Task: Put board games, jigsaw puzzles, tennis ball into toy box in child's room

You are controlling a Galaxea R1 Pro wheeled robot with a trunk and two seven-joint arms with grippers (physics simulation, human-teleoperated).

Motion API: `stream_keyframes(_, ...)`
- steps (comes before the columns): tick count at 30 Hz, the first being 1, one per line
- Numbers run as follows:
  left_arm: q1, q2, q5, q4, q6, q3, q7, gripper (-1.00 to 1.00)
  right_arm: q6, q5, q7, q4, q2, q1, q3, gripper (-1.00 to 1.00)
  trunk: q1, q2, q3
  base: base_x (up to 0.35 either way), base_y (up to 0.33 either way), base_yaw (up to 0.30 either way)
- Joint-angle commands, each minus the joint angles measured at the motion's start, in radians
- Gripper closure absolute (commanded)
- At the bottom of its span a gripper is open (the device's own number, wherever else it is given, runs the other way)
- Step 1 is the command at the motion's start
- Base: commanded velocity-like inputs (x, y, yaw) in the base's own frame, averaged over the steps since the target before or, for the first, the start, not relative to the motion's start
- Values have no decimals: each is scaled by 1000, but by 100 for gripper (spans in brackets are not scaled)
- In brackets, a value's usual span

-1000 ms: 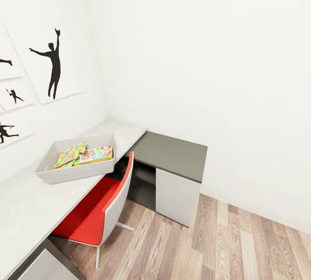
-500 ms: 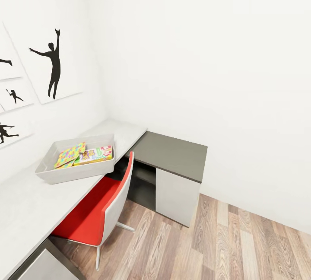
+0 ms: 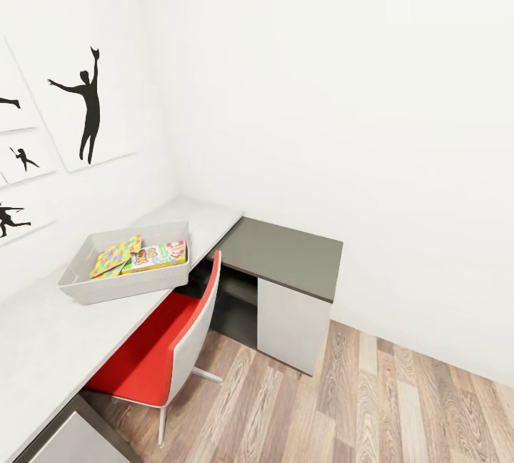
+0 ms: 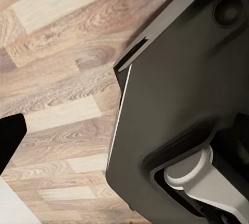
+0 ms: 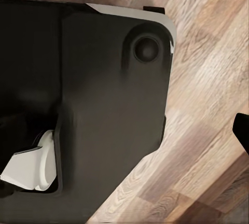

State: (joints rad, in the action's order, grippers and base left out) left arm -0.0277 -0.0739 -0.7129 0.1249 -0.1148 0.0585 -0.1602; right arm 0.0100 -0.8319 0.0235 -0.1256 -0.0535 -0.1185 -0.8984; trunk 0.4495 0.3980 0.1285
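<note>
The light grey toy box (image 3: 87, 290) stands on the pale table (image 3: 43, 349) by the left wall. Inside it lie a jigsaw puzzle box (image 3: 114, 256) with a bright puzzle-piece pattern and, beside it, a white, green and red board game (image 3: 158, 254). The tennis ball and the bed are out of view. One dark fingertip (image 4: 9, 142) of my left gripper shows over the wood floor, and one dark fingertip (image 5: 243, 130) of my right gripper shows likewise. No fingers meet in the middle of either wrist view, and nothing is held.
A red and white chair (image 3: 153, 356) is tucked under the table in front of the toy box. A dark grey cabinet section (image 3: 285, 252) joins the table at the corner. Wood-plank floor (image 3: 378, 399) lies open to the right. My dark base (image 4: 181, 105) sits below both wrists.
</note>
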Motion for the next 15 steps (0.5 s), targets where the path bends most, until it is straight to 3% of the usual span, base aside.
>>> stream_keyframes(1, 0, 0, 1, 3, -6, 6, -4, -100, -6, -9, 2, -1, 1, 1, -7, -100, 1, 2, 2, 0, 0, 0)
stream_keyframes(15, 0, 0, 1, 3, -6, 5, -5, -100, -160, -7, -2, -2, 9, 9, -6, -100, 1, 2, 2, 0, 0, 0)
